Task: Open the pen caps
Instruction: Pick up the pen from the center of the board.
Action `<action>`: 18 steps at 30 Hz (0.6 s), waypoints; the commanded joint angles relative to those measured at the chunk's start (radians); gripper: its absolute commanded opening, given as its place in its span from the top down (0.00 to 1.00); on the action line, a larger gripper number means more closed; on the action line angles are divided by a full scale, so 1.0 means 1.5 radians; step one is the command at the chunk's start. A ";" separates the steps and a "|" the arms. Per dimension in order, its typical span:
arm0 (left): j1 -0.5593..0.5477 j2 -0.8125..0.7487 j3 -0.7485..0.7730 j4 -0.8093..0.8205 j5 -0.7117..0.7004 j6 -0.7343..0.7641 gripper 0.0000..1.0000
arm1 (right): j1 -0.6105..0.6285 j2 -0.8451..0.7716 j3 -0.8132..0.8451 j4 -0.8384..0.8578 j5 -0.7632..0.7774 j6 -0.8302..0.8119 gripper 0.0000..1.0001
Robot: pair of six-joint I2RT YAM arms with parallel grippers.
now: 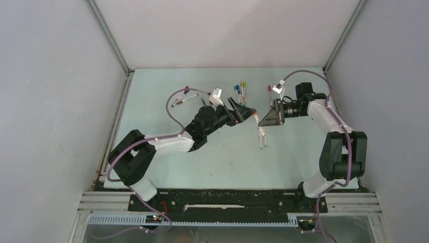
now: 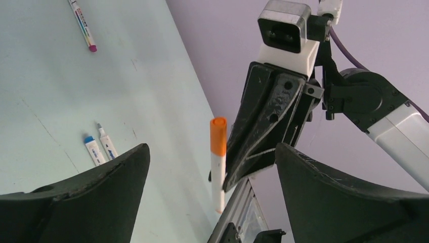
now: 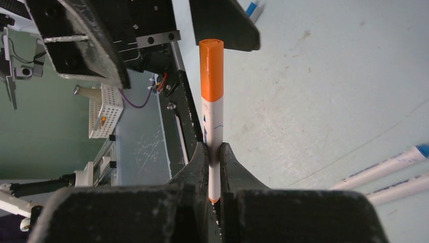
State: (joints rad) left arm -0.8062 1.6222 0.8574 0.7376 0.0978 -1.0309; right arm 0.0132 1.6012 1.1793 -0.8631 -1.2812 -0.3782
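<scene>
Both arms reached inward and met above the middle of the table (image 1: 152, 101), toward its far edge. The right gripper (image 3: 215, 152) pointed left, its fingers (image 3: 235, 167) clenched on the white barrel of a pen (image 3: 212, 131), whose orange cap (image 3: 211, 71) jutted toward the left gripper (image 2: 210, 172). The left fingers (image 2: 101, 187) were spread wide, released, flanking the cap without touching.

Lab test cell: white enclosure panels (image 1: 227, 30), aluminium framing (image 1: 109, 35).

An orange pen cap (image 3: 211, 68) is seen on a white barrel (image 3: 213, 132); black grippers and a pale green table (image 1: 212, 162) are shown.
</scene>
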 commanded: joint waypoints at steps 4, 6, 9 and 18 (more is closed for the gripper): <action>-0.006 0.033 0.065 -0.002 -0.009 0.004 0.12 | 0.027 0.002 0.002 0.000 -0.029 -0.005 1.00; -0.009 0.038 0.073 -0.007 -0.008 0.005 0.18 | 0.030 0.003 0.002 0.001 -0.028 -0.004 1.00; -0.010 0.043 0.078 -0.009 -0.004 0.005 0.31 | 0.032 0.006 0.003 0.002 -0.025 -0.003 1.00; -0.013 0.045 0.095 -0.036 0.014 0.021 0.76 | 0.038 0.015 0.003 0.005 -0.019 0.004 1.00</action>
State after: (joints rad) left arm -0.8185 1.6871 0.9340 0.6888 0.1020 -1.0252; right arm 0.0643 1.6180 1.1786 -0.8619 -1.2900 -0.3744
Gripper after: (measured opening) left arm 0.313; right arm 0.037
